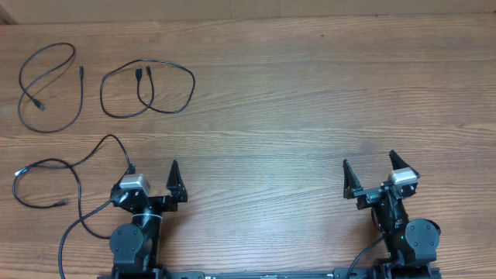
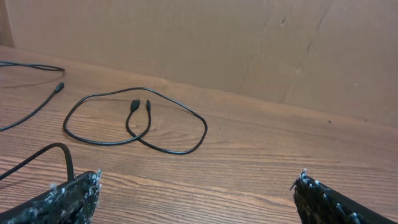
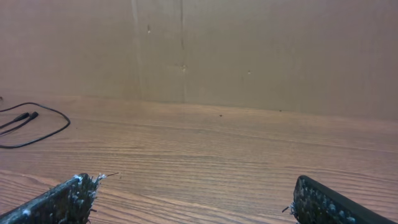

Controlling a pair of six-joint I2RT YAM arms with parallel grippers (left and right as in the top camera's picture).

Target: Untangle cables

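Wooden desk (image 1: 310, 93) spreads under both my arms, with a cardboard wall (image 3: 249, 50) behind it. At far left the first cable (image 1: 81, 74) lies in a loose loop. Just right of it, apart, the second cable (image 2: 203, 124) loops with its plugs side by side. Nearer me, the third cable (image 1: 108, 137) curves toward my left end effector (image 2: 199, 179), whose jaws are wide apart and empty. My right end effector (image 1: 369, 161) is spread too, well apart from every cable.

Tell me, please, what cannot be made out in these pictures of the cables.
- Overhead: plugs, type too small to tell.
- Left wrist: far-left cable, cut off by the left edge.
- Right wrist: middle cable, mostly cut off by the left edge.
- Overhead: lower-left cable, end beside left arm, contact unclear.
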